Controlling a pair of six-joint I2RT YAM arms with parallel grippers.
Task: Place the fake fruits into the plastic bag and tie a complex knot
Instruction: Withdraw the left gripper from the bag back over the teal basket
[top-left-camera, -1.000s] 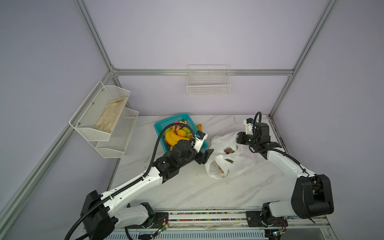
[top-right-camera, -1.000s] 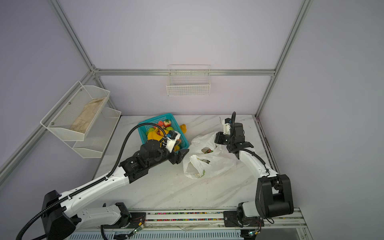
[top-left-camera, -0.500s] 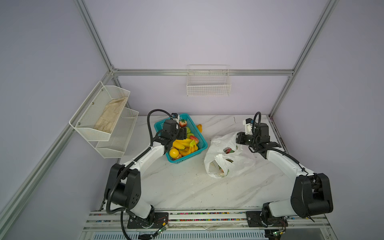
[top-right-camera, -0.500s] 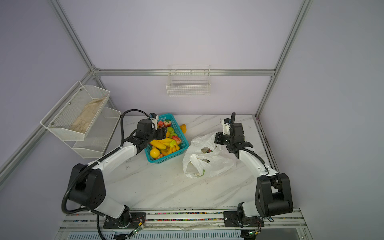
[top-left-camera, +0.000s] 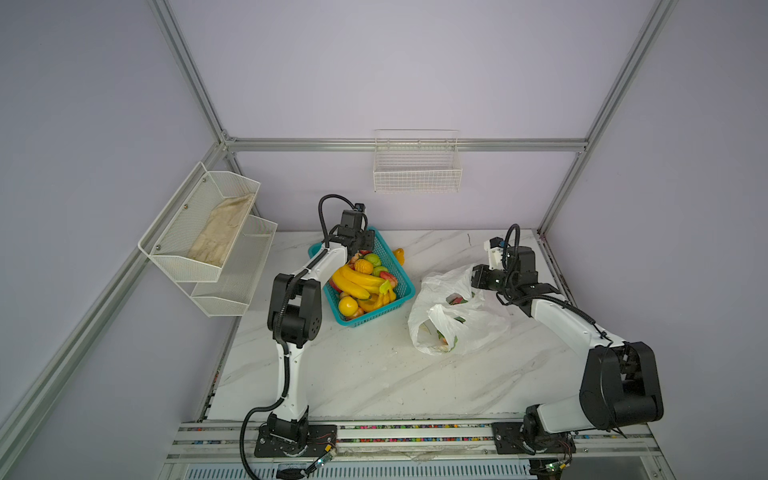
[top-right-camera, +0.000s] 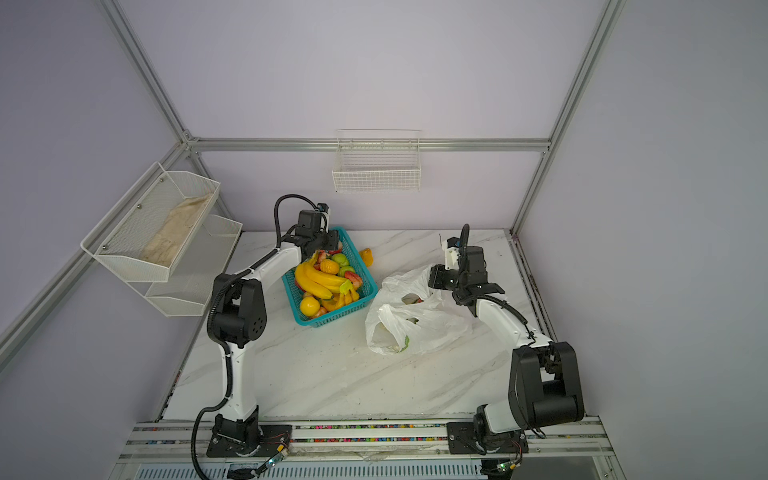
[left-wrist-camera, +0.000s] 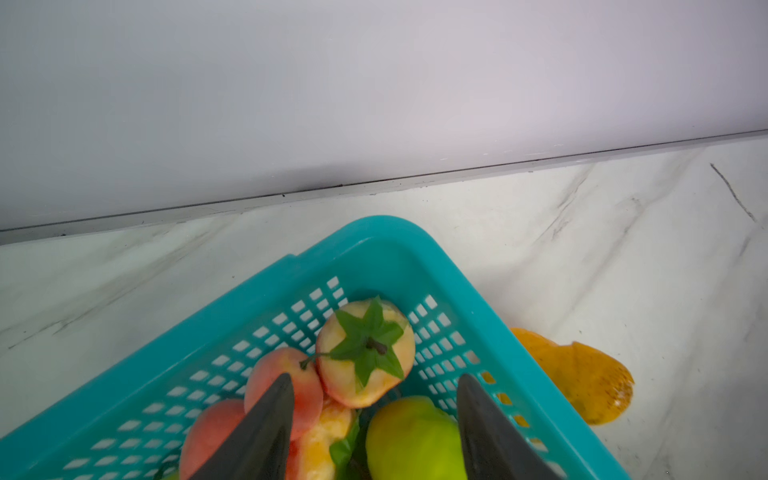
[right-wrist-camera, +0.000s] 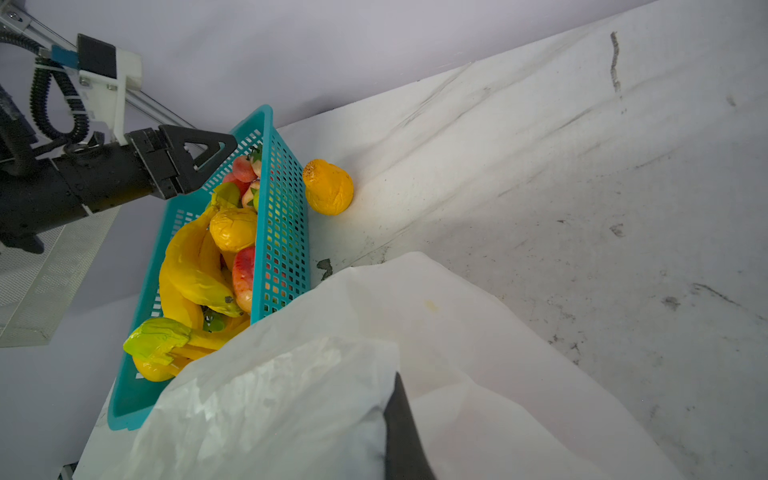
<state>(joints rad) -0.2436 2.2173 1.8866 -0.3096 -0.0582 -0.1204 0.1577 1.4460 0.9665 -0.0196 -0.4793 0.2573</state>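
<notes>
Right wrist view, right fingers (right-wrist-camera: 401, 432) clamped on plastic bag (right-wrist-camera: 291, 395), largely hidden, left fingers (left-wrist-camera: 257, 436) parted, empty, over fruits (left-wrist-camera: 365, 353)

In the right wrist view we see only one dark finger (right-wrist-camera: 401, 419) of the right gripper (top-left-camera: 477, 277). The other is lost behind the bag (right-wrist-camera: 332, 374), and the lower edge cuts off the rest. We cannot name what lies inside the bag: in both top views only red and green scraps (top-left-camera: 456, 299) show through its mouth. In the left wrist view the lower edge cuts off the fingers of the left gripper (left-wrist-camera: 374, 378), the green pear (left-wrist-camera: 411, 436) and the near part of the basket (left-wrist-camera: 395, 245). The basket's wall hides part of the orange fruit (left-wrist-camera: 582, 374) just beside it on the right.
</notes>
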